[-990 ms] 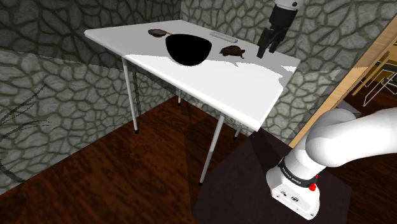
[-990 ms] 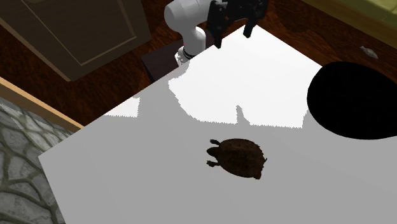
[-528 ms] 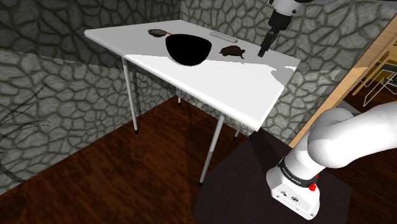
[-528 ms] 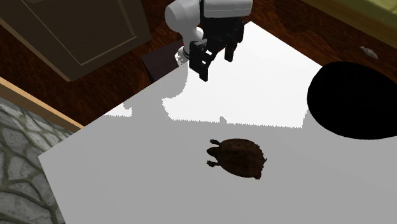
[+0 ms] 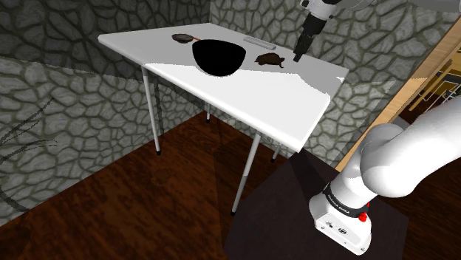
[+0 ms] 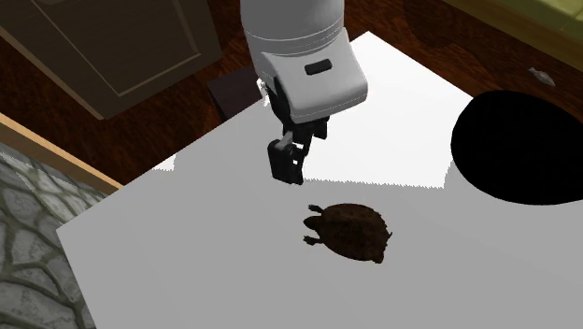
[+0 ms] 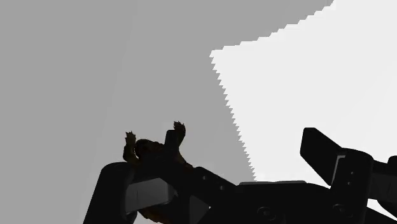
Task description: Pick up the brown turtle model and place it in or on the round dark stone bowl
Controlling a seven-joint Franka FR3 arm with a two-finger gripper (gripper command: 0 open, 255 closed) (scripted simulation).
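While the black gripper [image 6: 283,164] hovers, fingers [image 7: 326,156] spread wide, the brown turtle model [image 6: 350,231] lies on the white tabletop [image 6: 168,252] below one finger, not between them.

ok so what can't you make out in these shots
Turtle: wrist view, most of its shell hidden behind the fingers.
Bowl: second exterior view, cut off by the right edge; inside plain black.
Small brown thing past the bowl: shoulder view, too small to name.
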